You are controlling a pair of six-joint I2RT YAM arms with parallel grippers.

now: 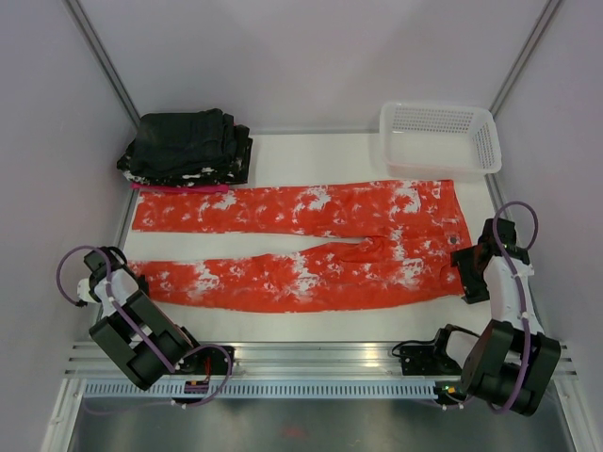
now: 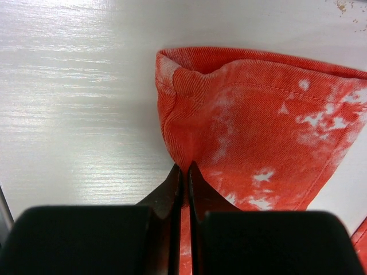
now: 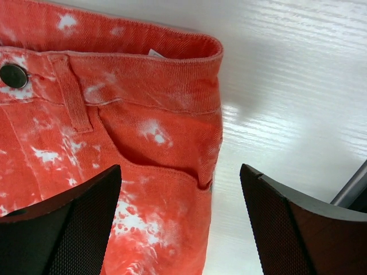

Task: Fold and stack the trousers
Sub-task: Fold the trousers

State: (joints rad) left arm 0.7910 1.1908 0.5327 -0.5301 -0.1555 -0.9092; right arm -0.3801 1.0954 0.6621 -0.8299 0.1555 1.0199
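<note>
Orange-red, white-splotched trousers (image 1: 311, 212) lie flat, unfolded, legs pointing left, waistband right.

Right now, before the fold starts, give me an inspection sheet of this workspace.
Surface: white table, glossy.
Job's things: trousers spread flat, legs pointing left, waist at the right, not yet folded.
Clutter: black folded garments at the far left, a pink cloth showing at their near edge; white basket at the far right.
Grippers: left pincer shut on the near leg's hem; right pincer open over the waistband corner, gripping nothing.
Cables: a purple cable loops at the left arm, another at the right; neither lies on the cloth.
Surroundings: pale walls, metal frame post; nothing else seen.
</note>
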